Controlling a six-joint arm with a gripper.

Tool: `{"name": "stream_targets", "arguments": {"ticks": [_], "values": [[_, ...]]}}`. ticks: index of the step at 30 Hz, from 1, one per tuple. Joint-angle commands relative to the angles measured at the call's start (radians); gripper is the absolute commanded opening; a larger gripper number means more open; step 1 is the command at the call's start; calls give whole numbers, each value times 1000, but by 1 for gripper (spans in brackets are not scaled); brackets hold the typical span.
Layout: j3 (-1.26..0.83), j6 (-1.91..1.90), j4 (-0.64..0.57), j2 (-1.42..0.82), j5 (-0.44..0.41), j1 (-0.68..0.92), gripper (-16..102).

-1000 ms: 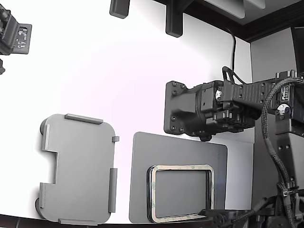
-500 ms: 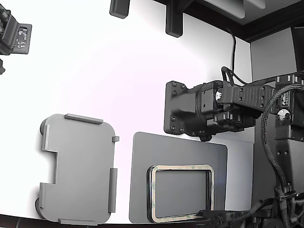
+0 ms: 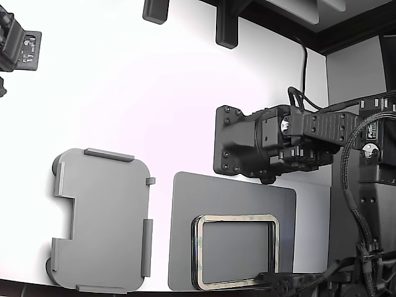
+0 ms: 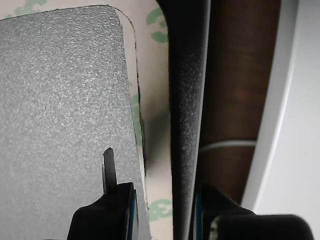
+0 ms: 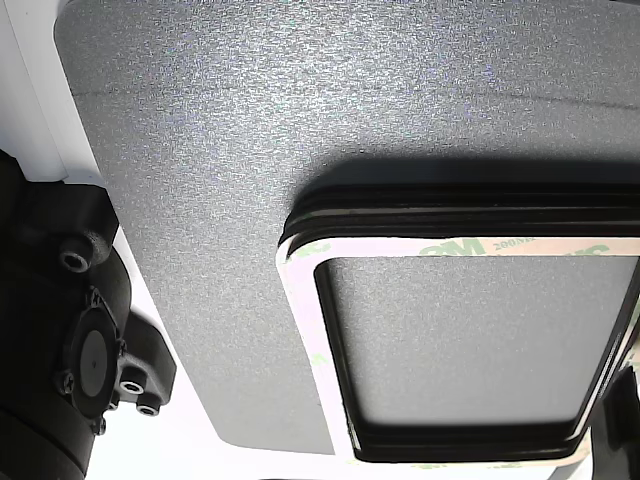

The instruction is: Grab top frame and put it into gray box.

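The top frame is tan-beige with green smudges and lies on a stack of dark frames on the dark gray mat. The gray box lies at the exterior view's left, apart from the mat. My gripper is low at the frame's near right corner. In the wrist view my gripper is open and straddles one side of the frame. One finger is inside the frame over the mat, and the other finger is outside the stack's dark edge. The other view shows the frame flat on the stack.
A second arm holding a black plate hovers above the mat's far edge. Cables and a dark column stand at the exterior view's right. Black hardware sits beside the mat. The table's brown edge runs beside the stack.
The arm link and cables at the exterior view's right have shifted slightly. The frame, the mat and the gray box have not moved.
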State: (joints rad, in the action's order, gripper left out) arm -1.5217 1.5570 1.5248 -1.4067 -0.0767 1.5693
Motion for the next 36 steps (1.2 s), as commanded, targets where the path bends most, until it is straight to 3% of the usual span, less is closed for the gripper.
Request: {"name": "stream_targets", "arguments": {"ticks": [1,36], "values": [[15,-3,-8,-23,3,-8,43],[-58,-26,-52,-55,-2,2,43]]}}
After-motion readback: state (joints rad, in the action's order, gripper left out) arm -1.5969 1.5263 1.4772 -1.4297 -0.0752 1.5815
